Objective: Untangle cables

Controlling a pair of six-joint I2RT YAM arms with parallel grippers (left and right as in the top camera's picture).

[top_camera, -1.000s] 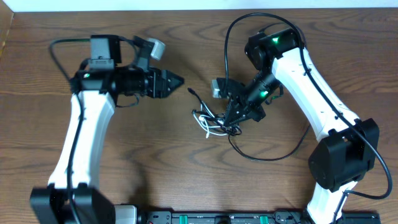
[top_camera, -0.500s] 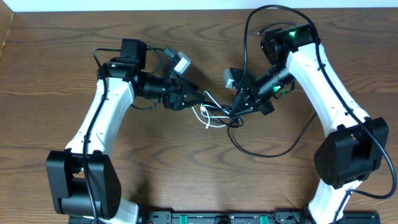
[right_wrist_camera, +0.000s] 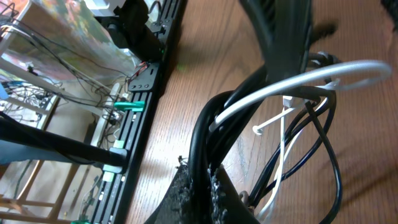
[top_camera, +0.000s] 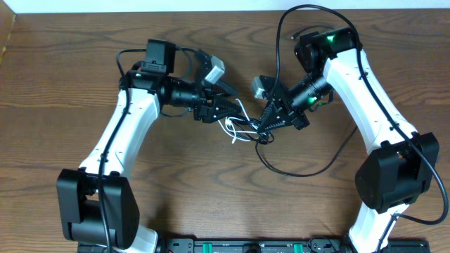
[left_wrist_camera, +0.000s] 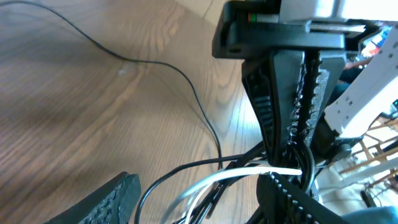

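Overhead — right end effector point(top_camera: 266, 129) tight on the cables point(top_camera: 238, 133), left end effector point(top_camera: 234, 109) open just beside, wooden table point(top_camera: 204, 204) beneath

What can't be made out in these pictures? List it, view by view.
- Overhead: how the cables cross in the knot. They are too small, and partly under the right gripper.
- Left wrist: where the white cable ends. It runs off the bottom edge.
- Right wrist: which cable the right gripper pinches. A black one shows between its fingertips, but the black cables look alike.
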